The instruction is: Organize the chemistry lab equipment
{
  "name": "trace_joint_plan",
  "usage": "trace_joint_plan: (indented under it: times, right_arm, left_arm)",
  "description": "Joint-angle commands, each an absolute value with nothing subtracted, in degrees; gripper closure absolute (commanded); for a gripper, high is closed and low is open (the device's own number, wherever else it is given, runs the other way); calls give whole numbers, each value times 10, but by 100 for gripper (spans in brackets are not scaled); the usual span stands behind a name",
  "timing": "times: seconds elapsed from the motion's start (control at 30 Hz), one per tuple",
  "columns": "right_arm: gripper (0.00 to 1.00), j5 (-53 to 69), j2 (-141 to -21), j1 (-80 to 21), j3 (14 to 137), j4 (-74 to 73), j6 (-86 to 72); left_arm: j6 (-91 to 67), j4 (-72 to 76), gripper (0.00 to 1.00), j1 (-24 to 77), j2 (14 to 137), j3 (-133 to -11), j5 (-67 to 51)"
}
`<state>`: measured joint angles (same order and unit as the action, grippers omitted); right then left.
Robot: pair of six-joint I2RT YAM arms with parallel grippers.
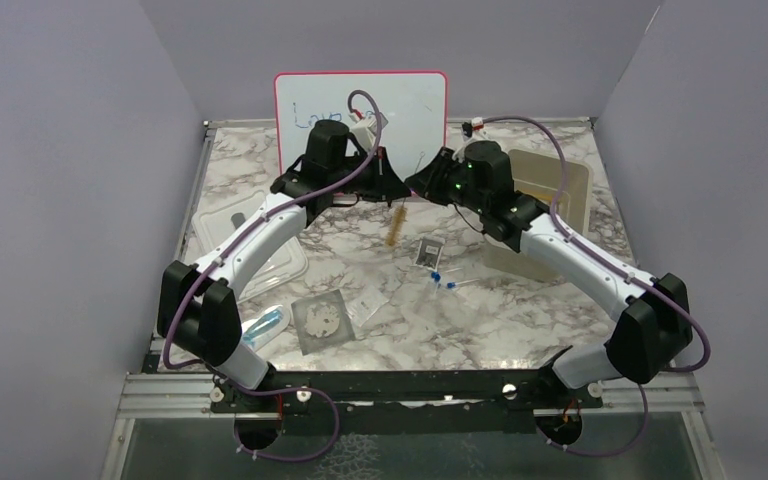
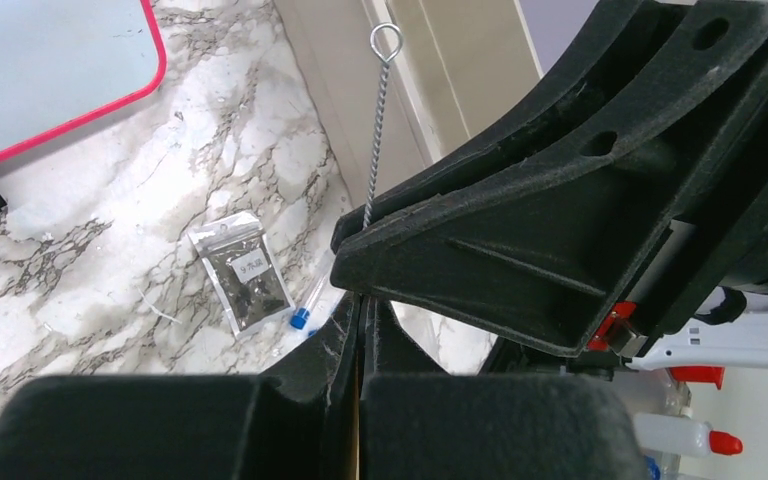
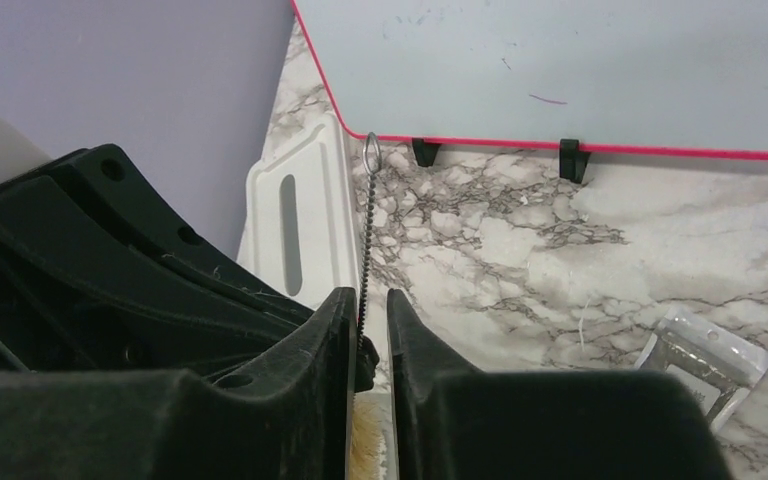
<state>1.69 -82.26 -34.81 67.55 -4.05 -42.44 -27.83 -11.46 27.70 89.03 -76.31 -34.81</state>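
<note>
Brush: bristle brush [image 1: 393, 228] held mid-tabletop [image 1: 520, 330], where my two arms meet; long axis runs up and down, wire loop at the top.
Left end effector [image 2: 360, 312]: clamped on it.
Right end effector [image 3: 368, 300]: astride the stem, grip unclear.

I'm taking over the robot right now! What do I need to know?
Left gripper: shut on the bristle brush.
Right gripper: fingers flank the brush's wire; grip unclear.
Gauze mat, clear packets and blue-capped pieces lie loose on the table.
Done: nothing visibly sorted.
To do: finish with the brush, then gather the rest.
</note>
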Motion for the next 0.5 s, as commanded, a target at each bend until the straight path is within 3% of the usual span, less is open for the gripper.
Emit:
trace_joint_plan:
  times: [0.0, 0.13, 0.23, 0.3, 0.47]
  right_arm:
    - [82, 49, -845, -347, 705, -15, -413]
    - [99, 65, -858, -340, 721, -11, -407]
    - [99, 66, -860, -331, 731, -20, -390]
    - [99, 77, -858, -313, 740, -34, -377]
    - [99, 95, -834, -240, 761, -93, -333]
  left_arm:
    - [-276, -71, 100, 270, 873, -759, -383]
    - [-276, -70, 100, 265, 875, -762, -387]
    - [-278, -80, 64, 257, 876, -766, -375]
    - [-282, -86, 50, 249, 877, -769, -373]
    - [-273, -91, 37, 236, 874, -779, -381]
